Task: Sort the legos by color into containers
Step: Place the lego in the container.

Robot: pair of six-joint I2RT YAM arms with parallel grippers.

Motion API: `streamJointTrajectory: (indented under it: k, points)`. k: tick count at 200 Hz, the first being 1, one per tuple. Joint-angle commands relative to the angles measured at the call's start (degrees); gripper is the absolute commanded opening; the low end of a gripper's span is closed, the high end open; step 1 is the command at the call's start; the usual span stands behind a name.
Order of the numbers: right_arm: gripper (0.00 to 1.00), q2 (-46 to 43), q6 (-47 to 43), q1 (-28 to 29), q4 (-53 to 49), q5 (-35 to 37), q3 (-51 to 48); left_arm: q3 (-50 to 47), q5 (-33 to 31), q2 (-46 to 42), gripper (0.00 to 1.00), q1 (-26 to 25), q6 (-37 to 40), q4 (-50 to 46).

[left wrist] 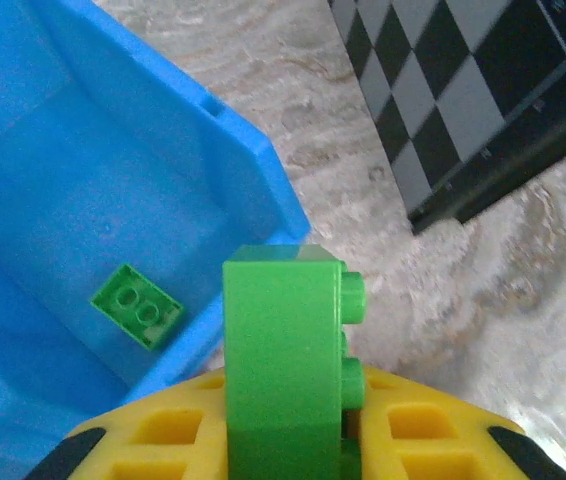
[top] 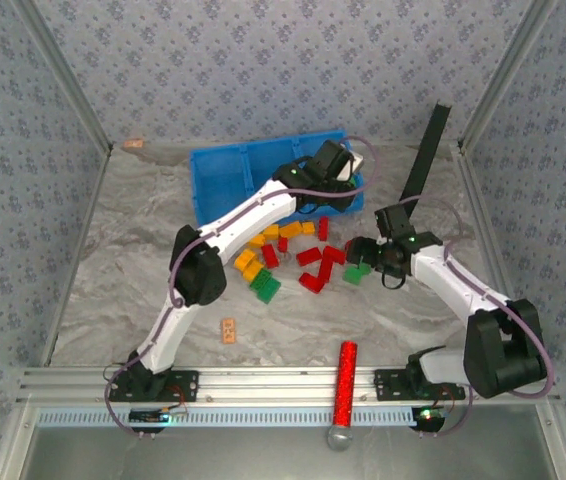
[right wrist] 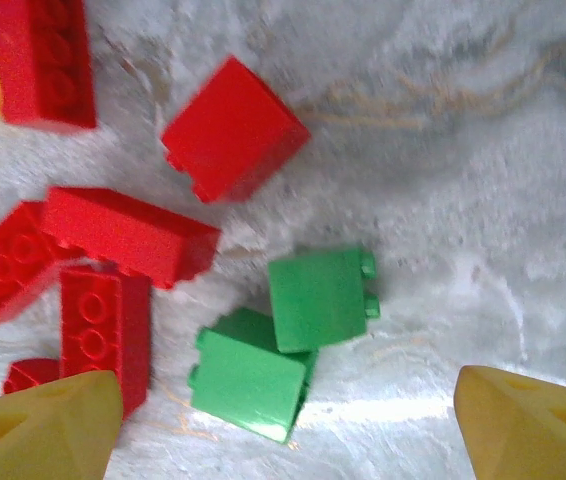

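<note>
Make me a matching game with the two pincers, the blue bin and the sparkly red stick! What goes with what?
Things:
1. left pincer
2. right pincer
3. blue bin
4. sparkly red stick

States:
A. lies across the metal rail at the front
B. open over two green bricks
C. shut on a green brick
D. has one small green brick inside

Pairs: 1-C, 2-B, 3-D, 4-A.

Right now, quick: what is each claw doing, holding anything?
Left gripper: closed on a green lego.
Right gripper: open, holding nothing.
</note>
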Motion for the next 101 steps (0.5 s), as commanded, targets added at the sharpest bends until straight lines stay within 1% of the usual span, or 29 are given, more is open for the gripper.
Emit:
streamJointTrajectory:
  k: [1, 26, 54, 85, 88, 101]
  points:
    - [0.88, -1.8, 2.7, 0.7, 1.4, -1.5, -2.4, 7.6, -1.9, 4.2, 0.17, 1.5, 0.9, -2.3]
    - [0.88, -2.3, 3.4, 1.3, 2.7, -2.2, -3.8, 14.4, -3.1, 9.9, 0.17, 3.1, 0.2, -2.6]
    - [0.89, -1.5, 4.2, 2.0, 4.3, -2.6, -4.8, 19.5, -4.6, 15.1, 0.17, 4.1, -0.2, -1.6]
    - [0.89, 0.3, 4.2, 3.0, 5.3, -2.3, -4.9, 20.4, -4.6, 18.0, 0.17, 4.8, -0.6, 0.0]
    - [0.89, 0.6, 4.2, 3.0, 5.3, -2.2, -4.9, 20.4, -4.5, 18.3, 0.17, 4.9, -0.7, 1.6]
    - [0.89, 1.7, 4.2, 3.4, 5.5, -1.9, -4.8, 20.5, -4.2, 19.0, 0.18, 4.9, -0.9, 2.4]
